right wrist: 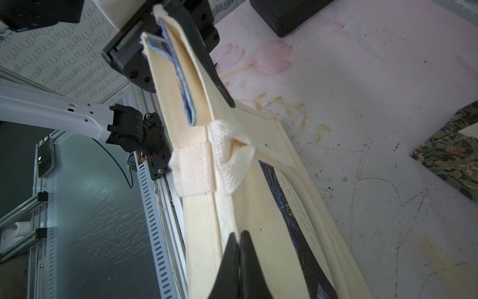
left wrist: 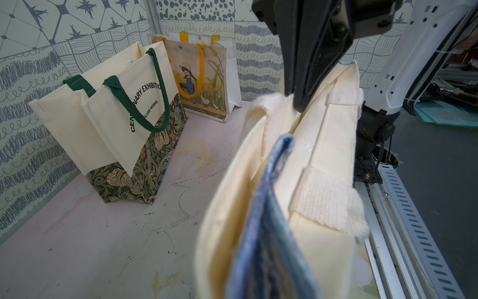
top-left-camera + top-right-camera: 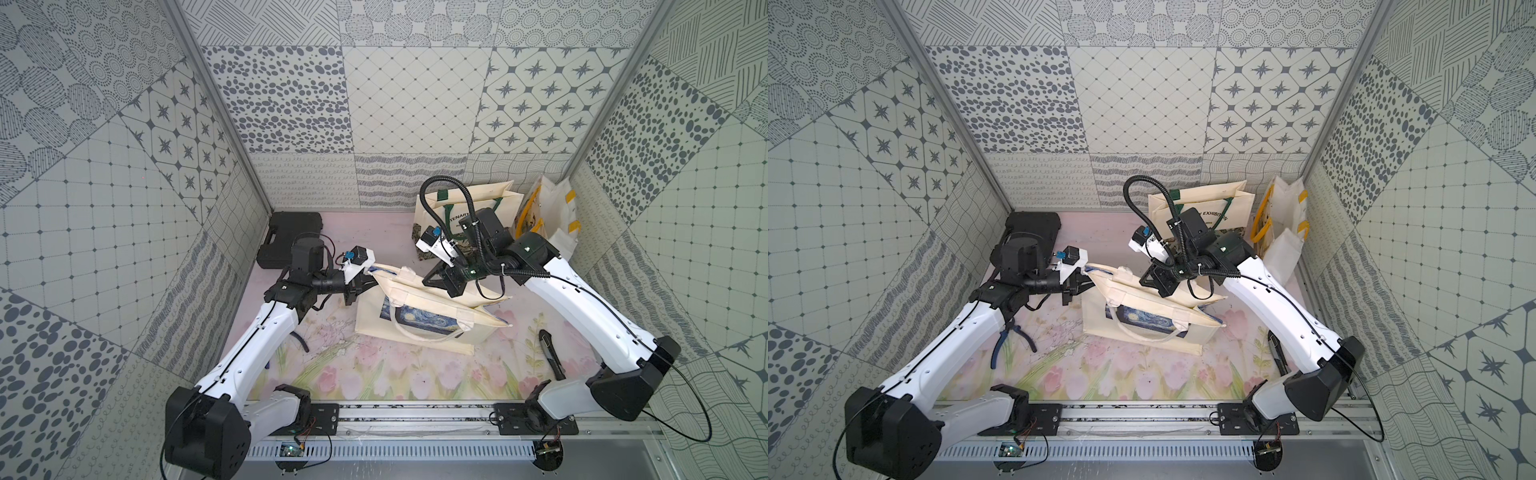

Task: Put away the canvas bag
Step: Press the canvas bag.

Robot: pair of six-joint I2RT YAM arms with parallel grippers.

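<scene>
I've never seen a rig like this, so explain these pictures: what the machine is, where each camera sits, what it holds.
This is two white robot arms, each ending in a two-fingered hand. Both top views look down on the whole scene; the other two pictures come from cameras on the wrists. On the flowered table lie a black plastic case and blue-handled pliers; a cream bag with green handles and a white bag with yellow handles stand at the back. The left hand and the right hand each pinch the top edge of the cream canvas bag with a blue starry print.
</scene>
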